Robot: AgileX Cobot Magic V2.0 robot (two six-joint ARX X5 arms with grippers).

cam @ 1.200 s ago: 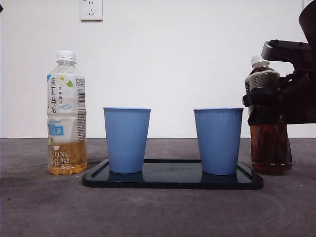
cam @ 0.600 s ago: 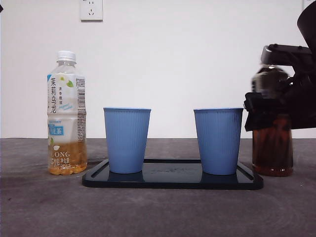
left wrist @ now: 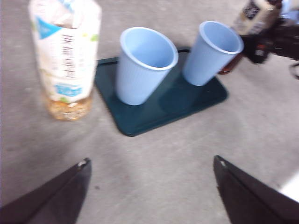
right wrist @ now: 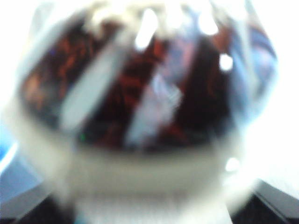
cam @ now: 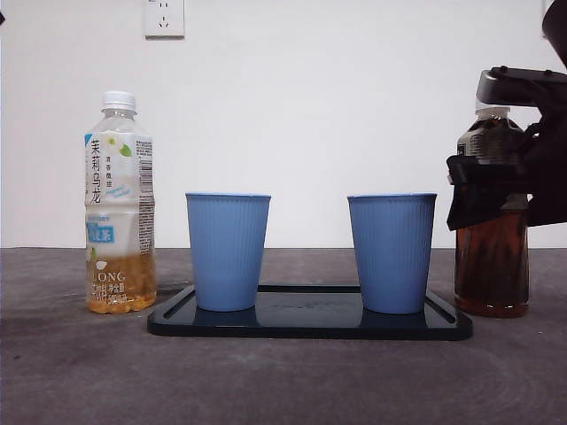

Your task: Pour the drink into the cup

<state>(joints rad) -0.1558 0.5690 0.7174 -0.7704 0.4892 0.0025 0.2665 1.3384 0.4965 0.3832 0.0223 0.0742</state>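
Saw the right gripper point(cam: 485, 190) open around the upper part of the dark tea bottle point(cam: 493, 266), just beside the tray point(cam: 310, 326) and near the right-hand cup point(cam: 392, 252). The bottle base sat on the table point(cam: 283, 381). Looked capped, too, with a pale lid on top. Fills the right wrist camera as one big blur. Left gripper point(left wrist: 152, 191) hovered wide open, holding nothing, back from the light tea bottle point(left wrist: 65, 56) and the other cup point(left wrist: 142, 65). Biggest risks from here: clipping that light cup while swinging across and toppling it, or tilting with the lid on and pouring nothing. Could also slip in the grip once tipped.
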